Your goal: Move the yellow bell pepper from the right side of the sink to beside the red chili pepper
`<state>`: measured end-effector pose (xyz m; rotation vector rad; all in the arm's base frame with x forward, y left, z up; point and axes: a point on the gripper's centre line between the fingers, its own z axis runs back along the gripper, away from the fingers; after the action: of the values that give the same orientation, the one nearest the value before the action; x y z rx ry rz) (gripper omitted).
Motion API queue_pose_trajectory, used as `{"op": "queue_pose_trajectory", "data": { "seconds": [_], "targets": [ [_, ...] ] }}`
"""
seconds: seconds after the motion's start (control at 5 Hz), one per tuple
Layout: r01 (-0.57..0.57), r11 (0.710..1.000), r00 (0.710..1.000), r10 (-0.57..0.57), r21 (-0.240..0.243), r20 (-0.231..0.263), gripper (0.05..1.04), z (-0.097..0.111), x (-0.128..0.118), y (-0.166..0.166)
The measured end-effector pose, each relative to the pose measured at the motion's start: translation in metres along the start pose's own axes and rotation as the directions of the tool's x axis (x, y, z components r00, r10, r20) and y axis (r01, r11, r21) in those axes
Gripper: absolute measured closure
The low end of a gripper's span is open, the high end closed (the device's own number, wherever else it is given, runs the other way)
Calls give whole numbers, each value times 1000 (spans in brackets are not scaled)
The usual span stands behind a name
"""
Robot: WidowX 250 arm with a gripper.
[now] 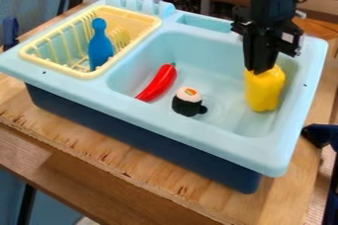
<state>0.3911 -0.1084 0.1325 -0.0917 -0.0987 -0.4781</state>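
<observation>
Yellow, lobed toy pepper [264,93] is upright at the right end of the basin of the light blue plastic toy sink [155,116], its right side close to the basin wall. The black two-finger gripper [261,72] meets its top from above; whether it is clamped on the pepper or merely touching, I cannot tell. Toward the basin's near edge, the black-and-white toy sushi roll [188,102] with an orange-topped centre is well apart from the pepper, with a stretch of basin floor between them. Farther left in the basin, the slim red toy chilli [158,83] slants close to the left wall, a narrower gap separating it from the roll. Left of the basin, the blue plastic bowling-pin shape [100,47] is upright in the pale yellow slatted rack [56,65], whose right rim runs beside the basin's left edge
</observation>
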Motion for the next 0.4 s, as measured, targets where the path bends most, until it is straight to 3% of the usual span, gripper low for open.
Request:
{"op": "queue_pose_trajectory", "data": {
  "seconds": [0.2, 0.4],
  "targets": [
    [-5, 1000, 999, 5, -23, -34, 995, 6, -15, -1],
    [-61, 998, 998, 61, -6, 26, 995, 57, -45, 8]
  ]
}}
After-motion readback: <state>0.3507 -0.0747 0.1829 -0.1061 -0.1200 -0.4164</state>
